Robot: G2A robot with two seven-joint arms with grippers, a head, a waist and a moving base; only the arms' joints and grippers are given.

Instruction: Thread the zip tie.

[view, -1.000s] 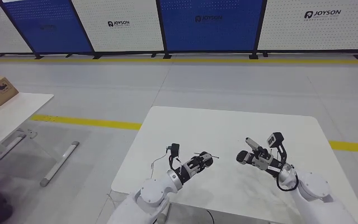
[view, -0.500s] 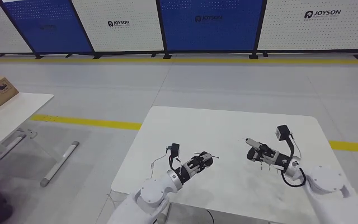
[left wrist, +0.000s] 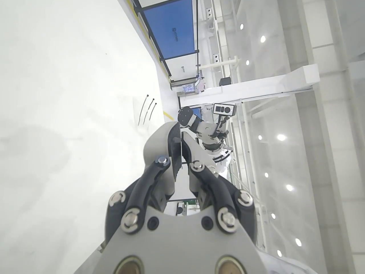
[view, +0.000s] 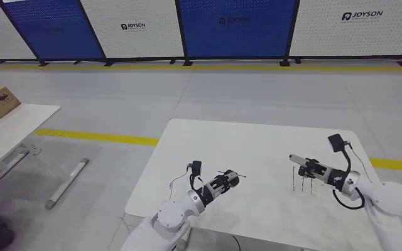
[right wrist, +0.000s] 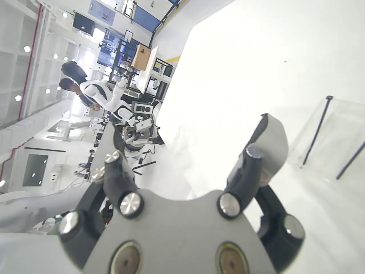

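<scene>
Right gripper slid outward since a sec ago, fingers spread, uncovering three loose zip ties on table. My left gripper pinching fourth zip tie.

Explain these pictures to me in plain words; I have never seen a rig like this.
This is a robot with two arms, working at a white table. The top view looks down from a camera mounted above its arms. Each of the other two pictures comes from a camera on one wrist, looking along that arm's pincer, the two-fingered part that grasps things. The left pincer is shut on a thin black plastic zip tie, which sticks out past its fingers. The right pincer is open and holds nothing. It hangs close to three more black zip ties, which lie side by side on the table. The job is to thread a zip tie.
</scene>
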